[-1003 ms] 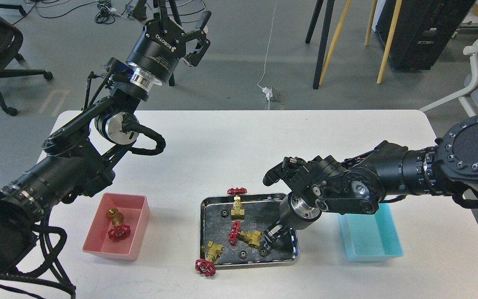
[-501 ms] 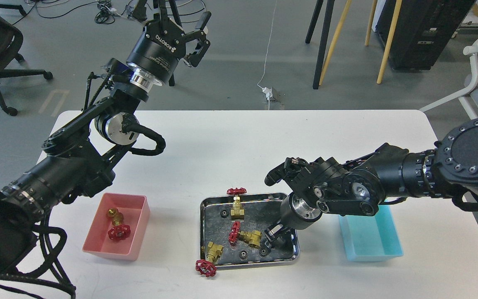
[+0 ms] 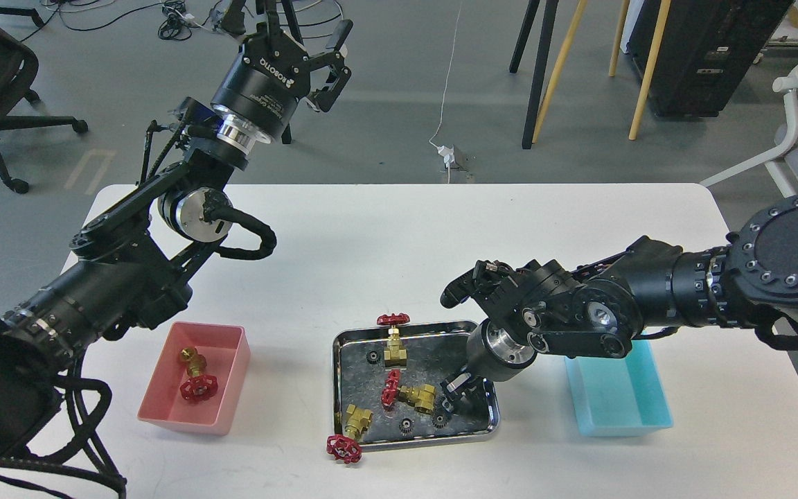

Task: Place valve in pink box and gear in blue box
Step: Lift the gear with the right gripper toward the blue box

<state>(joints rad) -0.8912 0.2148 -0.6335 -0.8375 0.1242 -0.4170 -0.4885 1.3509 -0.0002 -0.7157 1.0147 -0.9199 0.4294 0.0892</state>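
Note:
The pink box [image 3: 163,405] at the front left holds one valve [image 3: 197,378]. Three more valves lie in the steel tray [image 3: 335,388]: one at the back [image 3: 392,336], one in the middle [image 3: 407,394], and one at the front [image 3: 347,433] with its red handwheel over the rim. Black gears lie in the tray at the back left [image 3: 373,356], front middle [image 3: 406,424] and front right [image 3: 440,418]. My right gripper [image 3: 453,398] points down into the tray's right part, just above the front right gear; its fingers look dark and small. My left gripper [image 3: 326,52] is open and empty, raised high beyond the table. The blue box [image 3: 617,398] stands right of the tray.
The right forearm hangs over the blue box's back left corner and the tray's back right corner. The white table [image 3: 385,242] carries the three containers along its front. Chairs, stand legs and cables are on the floor behind the table.
My right gripper has closed further inside the tray. The left arm has not moved.

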